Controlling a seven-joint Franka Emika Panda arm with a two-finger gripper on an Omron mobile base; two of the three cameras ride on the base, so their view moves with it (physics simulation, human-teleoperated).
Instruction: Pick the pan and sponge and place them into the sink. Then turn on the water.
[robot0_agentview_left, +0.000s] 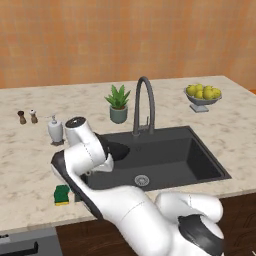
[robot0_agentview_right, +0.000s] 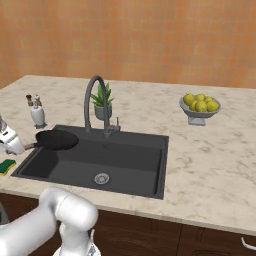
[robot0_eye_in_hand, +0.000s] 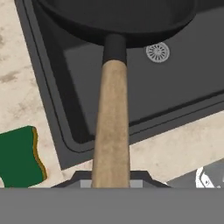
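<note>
Count: one round black frying pan with a light wooden handle (robot0_agentview_right: 56, 140), one small rectangular green-and-yellow sponge (robot0_agentview_left: 62, 194), one dark grey rectangular sink basin (robot0_agentview_left: 200, 160) with one round metal drain (robot0_agentview_left: 142, 179), one dark arched gooseneck faucet (robot0_agentview_left: 145, 102).

The end effector (robot0_agentview_right: 25, 146) is pressed together on the pan's wooden handle, pinching it near its free end. The pan extends straight ahead of the end effector, held off the surface, its bowl over the far-left part of the sink and above the basin floor.

The sponge lies flat on the beige marble surface (robot0_agentview_left: 30, 165), just beside the end effector and outside the sink rim. The faucet stands beyond the pan, at the sink's far edge.
</note>
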